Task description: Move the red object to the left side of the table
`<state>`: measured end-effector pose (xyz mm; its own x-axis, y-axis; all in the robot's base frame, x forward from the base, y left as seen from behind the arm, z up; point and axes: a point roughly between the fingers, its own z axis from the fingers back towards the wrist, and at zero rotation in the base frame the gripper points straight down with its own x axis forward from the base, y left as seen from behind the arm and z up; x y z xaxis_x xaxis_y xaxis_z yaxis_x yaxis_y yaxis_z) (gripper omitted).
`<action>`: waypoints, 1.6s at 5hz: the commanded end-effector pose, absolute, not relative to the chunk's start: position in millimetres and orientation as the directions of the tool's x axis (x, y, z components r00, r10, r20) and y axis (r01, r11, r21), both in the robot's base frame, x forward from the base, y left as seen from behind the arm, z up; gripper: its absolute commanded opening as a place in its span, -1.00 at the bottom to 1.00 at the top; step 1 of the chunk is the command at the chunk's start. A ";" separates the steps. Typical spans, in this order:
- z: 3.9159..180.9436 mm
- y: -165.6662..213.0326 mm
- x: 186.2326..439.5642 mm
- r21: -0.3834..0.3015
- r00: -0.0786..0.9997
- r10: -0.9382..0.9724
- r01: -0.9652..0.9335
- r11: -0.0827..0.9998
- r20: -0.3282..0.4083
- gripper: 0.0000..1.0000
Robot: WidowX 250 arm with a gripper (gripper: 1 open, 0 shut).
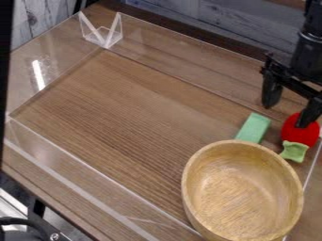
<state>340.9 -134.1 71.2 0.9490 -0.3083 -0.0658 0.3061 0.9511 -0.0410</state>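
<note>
**Open gripper poised over the red fruit at the right edge**

From my seat I see the gripper (291,102) hanging at the far right of the table (126,113), pointing straight down with its two black fingers (270,90) spread wide apart. Nothing sits between them; the tool is open and empty. The right finger reaches down in front of the red object (299,130), hiding part of its upper right side, while the left finger stands clear above the tabletop. I cannot tell whether the right finger actually touches the fruit or merely hangs in front of it.

The red object lies on the wood at the right edge of the table, close against the clear acrylic wall there. Its light green leafy end (295,149) points toward the near side. Just left of it lies a flat green block (253,128), set at a slant, close to the fruit but not visibly touching it.

Near and slightly left of both sits a wooden bowl (243,189), its far rim close to the block and to the leafy end of the fruit. The bowl holds nothing I can see.

The left stretch of the tabletop shows bare wood grain, bounded by the low clear walls (38,141).
</note>
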 end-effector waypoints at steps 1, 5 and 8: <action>81.3 -147.3 349.0 -0.044 0.939 -0.343 0.343 0.938 0.008 1.00; 86.7 -155.1 362.0 -0.028 0.917 -0.394 0.396 0.918 0.067 1.00; 90.6 -157.8 356.6 -0.048 0.881 -0.469 0.472 0.880 0.068 1.00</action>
